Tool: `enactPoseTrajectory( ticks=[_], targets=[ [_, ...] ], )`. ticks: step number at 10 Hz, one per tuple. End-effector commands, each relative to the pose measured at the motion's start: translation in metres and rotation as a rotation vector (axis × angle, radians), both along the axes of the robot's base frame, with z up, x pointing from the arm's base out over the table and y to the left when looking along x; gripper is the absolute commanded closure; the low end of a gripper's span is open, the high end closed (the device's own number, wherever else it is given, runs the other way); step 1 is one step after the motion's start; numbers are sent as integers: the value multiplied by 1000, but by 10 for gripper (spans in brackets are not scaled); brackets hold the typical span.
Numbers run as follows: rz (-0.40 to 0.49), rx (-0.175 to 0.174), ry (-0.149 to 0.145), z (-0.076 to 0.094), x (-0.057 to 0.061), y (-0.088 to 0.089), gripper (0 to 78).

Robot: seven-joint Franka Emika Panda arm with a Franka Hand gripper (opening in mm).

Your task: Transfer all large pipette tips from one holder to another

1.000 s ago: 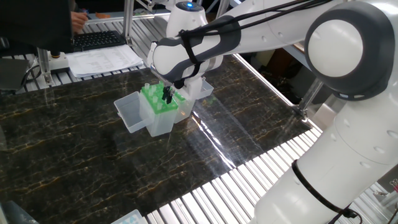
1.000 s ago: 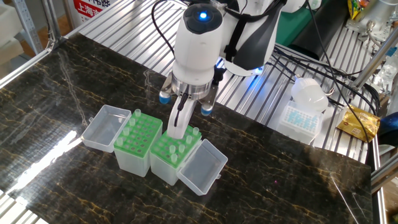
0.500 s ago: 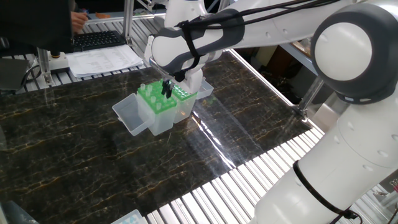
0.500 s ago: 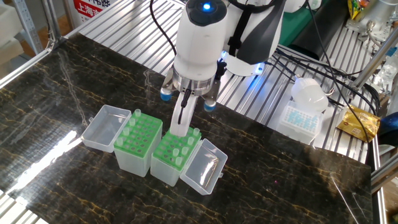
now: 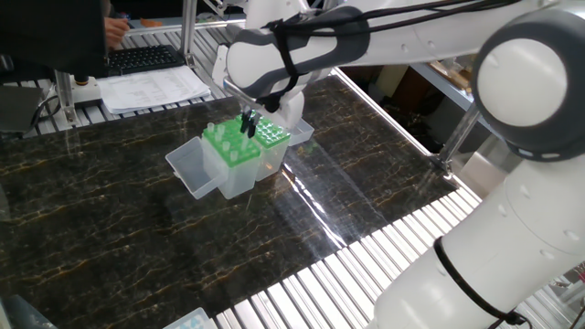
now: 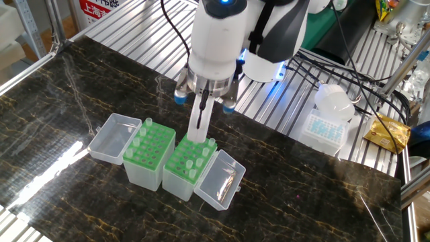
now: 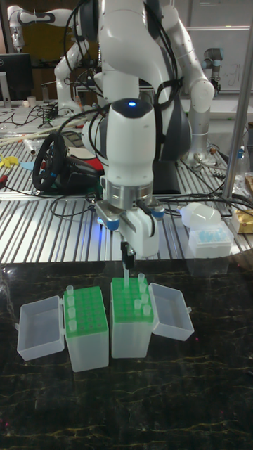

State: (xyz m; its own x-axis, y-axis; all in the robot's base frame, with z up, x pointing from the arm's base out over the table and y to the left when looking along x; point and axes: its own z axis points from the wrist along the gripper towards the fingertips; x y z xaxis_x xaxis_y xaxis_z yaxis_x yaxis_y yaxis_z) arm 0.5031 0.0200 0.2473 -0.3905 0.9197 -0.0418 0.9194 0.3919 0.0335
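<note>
End effector [image 6: 199, 124] clamped on one clear tapered plastic pipette tip [image 7: 126, 273], held upright, its lower end still in the right green-topped clear rack [image 7: 131, 305]. Remaining tips stand in both racks; left rack [image 7: 87, 314] just beside, on dark marbled surface [image 6: 322, 202].

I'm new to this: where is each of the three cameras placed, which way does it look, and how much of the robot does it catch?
One fixed view: beside the robot's base, looking past its big white joints toward the two tip boxes.
The other fixed view: high across the table, facing the wrist and gripper from above.
Tall fixed view: low at the table's edge, facing the whole arm head-on.
All three share the boxes and a pinched pipette tip still partly in one of them.
</note>
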Motion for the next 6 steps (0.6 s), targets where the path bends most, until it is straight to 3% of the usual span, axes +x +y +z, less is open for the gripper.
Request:
enactPoseTrajectory(
  ticks=[1,6],
  targets=[
    [52,3,-4,19,-5,-5,764],
    [118,0,-1,37,-10,-9,764]
  ],
)
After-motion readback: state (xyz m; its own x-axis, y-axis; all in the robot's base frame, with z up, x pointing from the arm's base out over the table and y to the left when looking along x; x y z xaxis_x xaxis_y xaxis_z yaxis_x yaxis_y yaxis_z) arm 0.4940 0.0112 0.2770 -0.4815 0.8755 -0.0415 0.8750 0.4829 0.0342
